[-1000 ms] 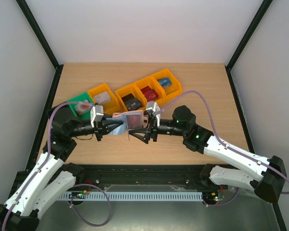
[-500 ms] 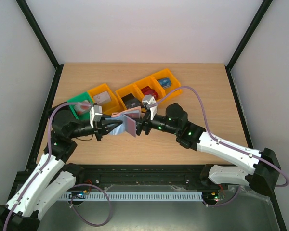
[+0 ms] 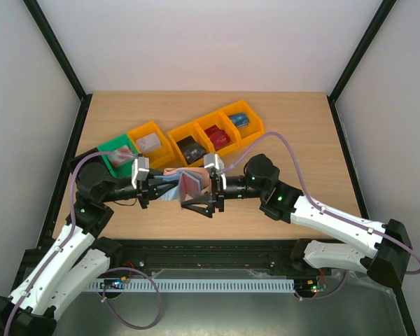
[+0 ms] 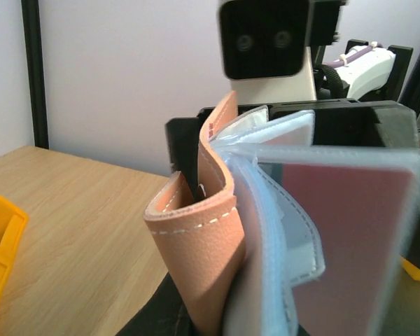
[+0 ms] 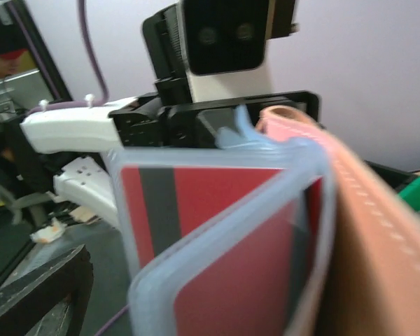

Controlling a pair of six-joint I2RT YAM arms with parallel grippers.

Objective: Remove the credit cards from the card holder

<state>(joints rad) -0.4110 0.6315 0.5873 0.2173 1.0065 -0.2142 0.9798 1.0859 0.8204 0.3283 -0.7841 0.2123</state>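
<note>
Card holder (image 3: pixel 184 183) aloft over the near middle of the bench (image 3: pixel 301 140), between the two arms and clear of the surface, fanned open. Tan cover (image 4: pixel 203 259) curled at the back, clear pockets (image 4: pixel 294 245) splayed toward the front, a red card (image 5: pixel 217 203) visible inside the outermost pocket. Cover end pinched by the left end effector (image 3: pixel 156 187), fingers pressed together on the leather. Opposite, from the right, the right end effector (image 3: pixel 206 194), spread wide and straddling the splayed pockets with no visible grip on any; contact with a pocket edge not decidable from either wrist view. Farther back, on the bench: a row of orange bins (image 3: pixel 196 143) and one green bin (image 3: pixel 115 152), each with a small flat item inside, too small to identify. Step in hand, as judged: approach for drawing one card out of its pocket, extraction not yet begun. Next move, as judged: closure on the card's exposed edge alone rather than on the soft pocket around it, then a pull straight along the pocket's mouth, with the left grip firm as counter-hold; position of that mouth not clear here.
</note>
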